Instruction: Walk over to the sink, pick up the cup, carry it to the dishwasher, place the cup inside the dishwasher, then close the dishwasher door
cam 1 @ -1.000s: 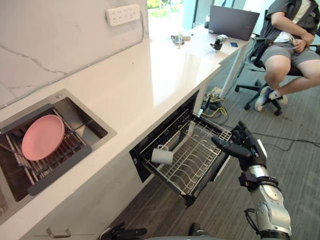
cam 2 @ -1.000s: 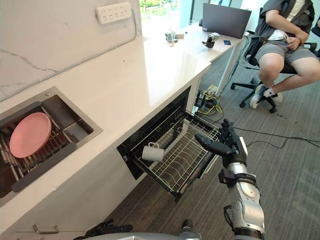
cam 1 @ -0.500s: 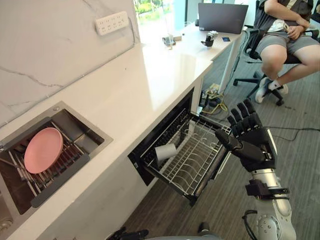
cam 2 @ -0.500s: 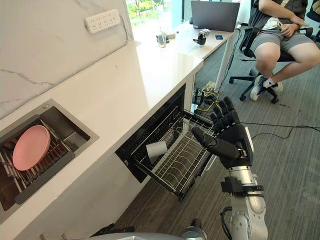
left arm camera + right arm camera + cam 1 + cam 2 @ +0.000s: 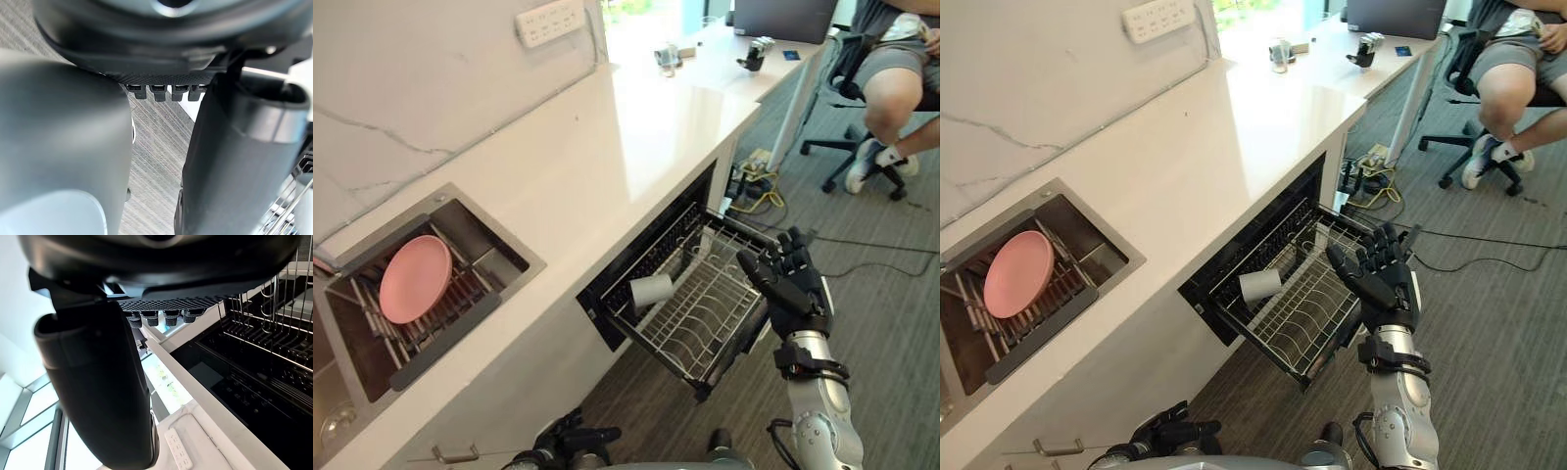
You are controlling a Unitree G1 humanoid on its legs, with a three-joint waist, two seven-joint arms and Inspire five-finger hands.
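The white cup [image 5: 651,290] lies on its side at the inner end of the wire rack [image 5: 710,323], which is pulled out of the open dishwasher [image 5: 1203,294] under the counter. My right hand [image 5: 793,289] is open with its fingers spread, held upright at the rack's outer edge, palm toward the rack and apart from the cup. Past its fingertips [image 5: 156,319], the right wrist view shows the rack's wires [image 5: 274,308] and the dark dishwasher interior. My left hand [image 5: 1167,431] hangs low by the cabinet front with relaxed fingers, holding nothing.
A pink plate [image 5: 414,279] leans on a rack in the sink [image 5: 499,250] at the left. The white counter [image 5: 636,127] runs toward a desk with a laptop [image 5: 783,15]. A person sits on an office chair [image 5: 901,88] at the far right. Cables [image 5: 759,191] lie on the floor.
The camera has shifted. My right hand, closer to the camera half a second ago, has moved back beside the rack's outer edge. The cup stays in the rack.
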